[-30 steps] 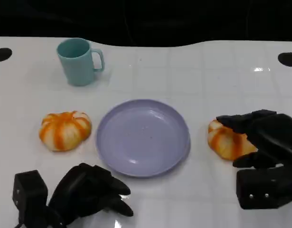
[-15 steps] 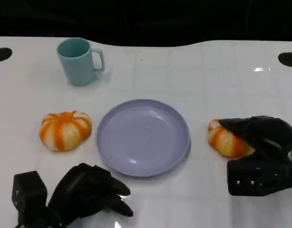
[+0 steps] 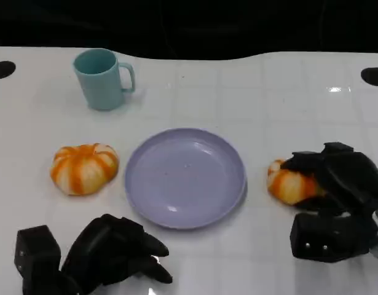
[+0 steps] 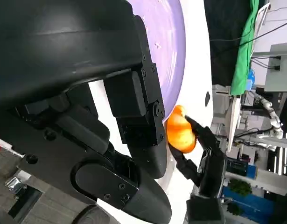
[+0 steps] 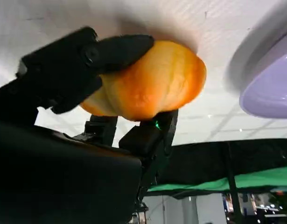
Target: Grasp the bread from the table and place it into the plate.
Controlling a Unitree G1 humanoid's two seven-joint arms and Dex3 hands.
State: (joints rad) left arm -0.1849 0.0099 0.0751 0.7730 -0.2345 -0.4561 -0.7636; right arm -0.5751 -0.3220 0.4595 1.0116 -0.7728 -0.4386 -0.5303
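Black fingers of our right hand [image 3: 336, 178] clamp the orange bread [image 3: 288, 185] on the table [image 3: 238, 86], right of the plate [image 3: 185, 177]. Soft, light, we judge: hold its sides gently. Our left hand [image 3: 115, 249] rests curled, empty.

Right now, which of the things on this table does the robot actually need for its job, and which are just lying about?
Needed:
- orange-striped round bread roll, gripped by the right hand
- round lilac plate, nothing on it yet

Lying about:
- second orange-striped bread roll, on the plate's other side
- teal mug
- left hand, resting idle
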